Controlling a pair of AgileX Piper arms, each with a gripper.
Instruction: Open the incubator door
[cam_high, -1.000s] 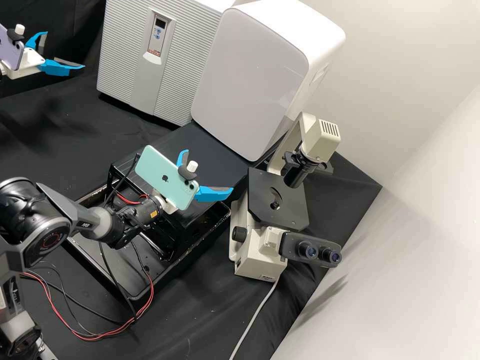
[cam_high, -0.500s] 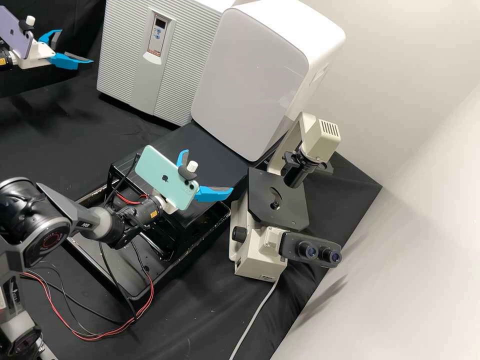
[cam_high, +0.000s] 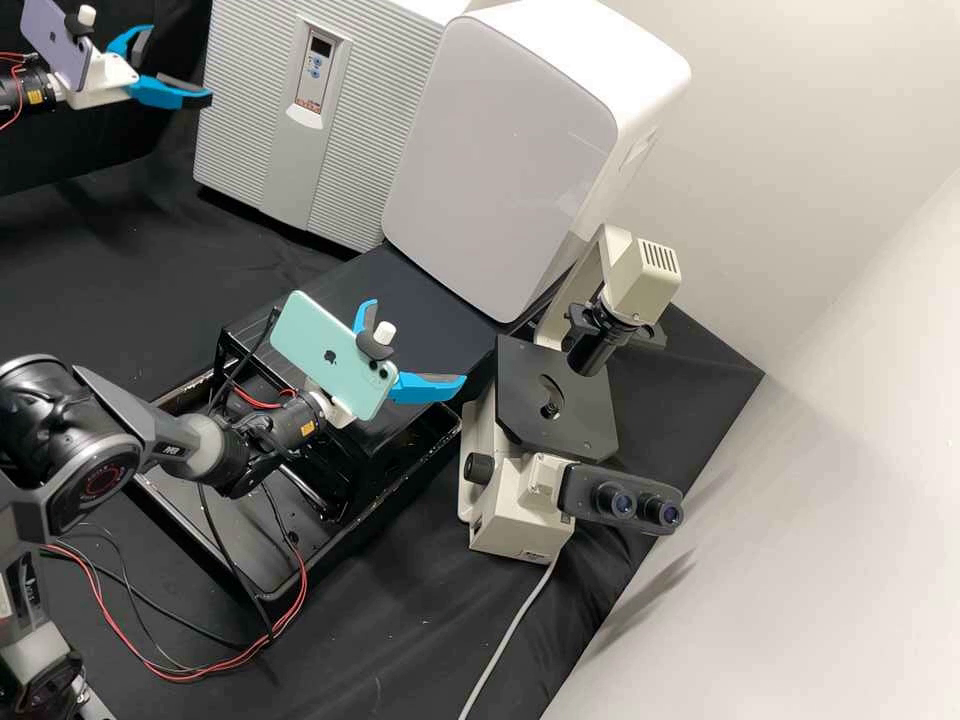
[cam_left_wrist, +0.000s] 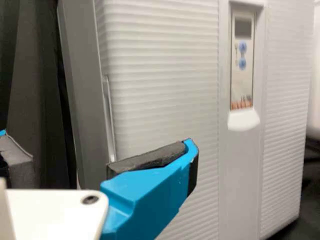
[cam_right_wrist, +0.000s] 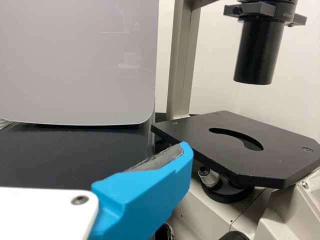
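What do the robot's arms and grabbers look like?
The left arm and right arm look dark grey and black, with thin cables. The left gripper and right gripper are white with bright blue, curved fingers and dark pads. A purple phone sits on the left one, a mint phone on the right.

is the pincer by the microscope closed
No, in the high view the right pincer has its two blue fingers spread wide apart.
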